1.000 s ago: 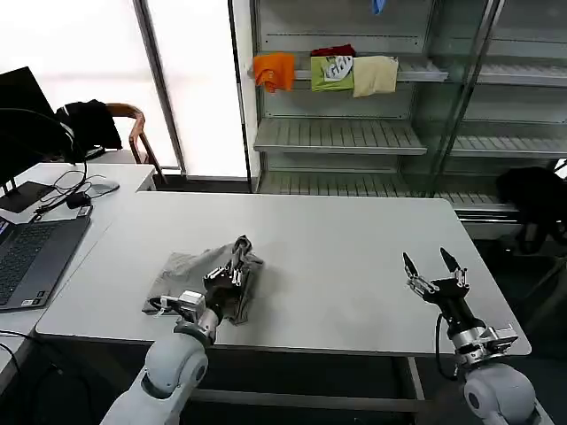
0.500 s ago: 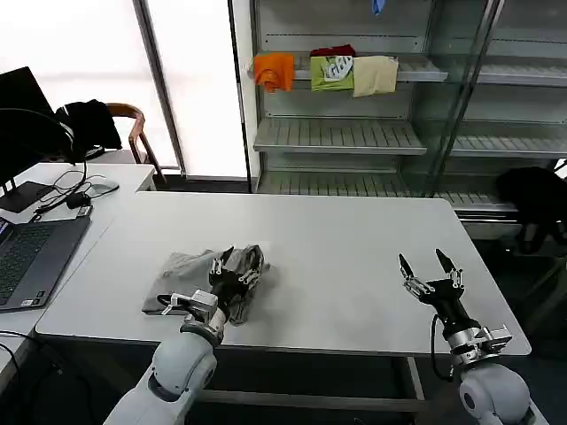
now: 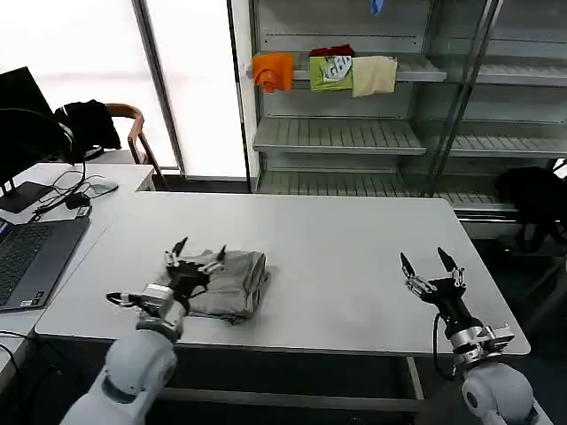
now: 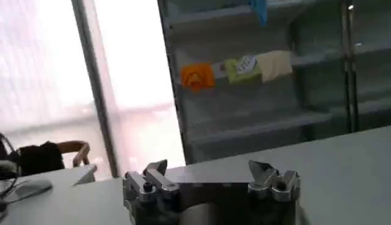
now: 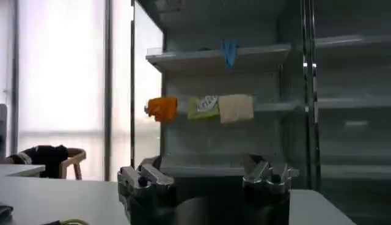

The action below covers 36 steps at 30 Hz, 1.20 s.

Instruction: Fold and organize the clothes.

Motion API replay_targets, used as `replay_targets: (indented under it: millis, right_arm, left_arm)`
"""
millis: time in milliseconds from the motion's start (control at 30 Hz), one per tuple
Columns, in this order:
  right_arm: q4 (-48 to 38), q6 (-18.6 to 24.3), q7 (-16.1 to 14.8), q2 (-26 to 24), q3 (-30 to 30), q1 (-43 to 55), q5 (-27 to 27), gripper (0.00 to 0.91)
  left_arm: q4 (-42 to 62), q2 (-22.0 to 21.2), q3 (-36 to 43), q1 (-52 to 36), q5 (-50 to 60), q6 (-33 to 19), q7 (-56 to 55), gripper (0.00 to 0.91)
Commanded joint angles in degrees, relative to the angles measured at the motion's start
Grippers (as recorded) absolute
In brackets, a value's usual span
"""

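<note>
A: Where's the grey shirt [image 3: 229, 282]?
B: Folded bundle on the tabletop [image 3: 354, 239], near the front edge, left of centre.
A: Left gripper [image 3: 197, 251]?
B: Over the shirt's left side, fingers spread, nothing in them.
A: Right gripper [image 3: 429, 266]?
B: By the front right corner, well apart from the shirt, fingers spread wide, empty, pointing forward.

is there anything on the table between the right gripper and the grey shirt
Nothing visible. In the head view, only bare white table lies between the open right gripper, near the table's right front, and the folded grey shirt. The open left gripper sits at the shirt's left edge.
</note>
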Motion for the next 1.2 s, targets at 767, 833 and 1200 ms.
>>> replay_targets:
  millis: [767,833,1200]
  right_arm:
    - [1.28,-2.64,0.46,-0.19,1.04,-0.62,3.70,0.907]
    - [1.23,-2.64,0.46,-0.13,0.89,-0.56,3.63,0.907]
    - [1.09,-2.56,0.44,-0.31,0.91,-0.32,3.58,0.907]
  left_arm:
    - [19.96,-1.58,-10.87,-2.50,-22.27,0.92,9.33,0.907]
    - [20.46,-1.96,-10.62,-2.68,-22.28,0.76,9.58,0.907]
    - [21.14,-3.12,-9.53,-1.48,-19.58,-1.63,11.95,0.010]
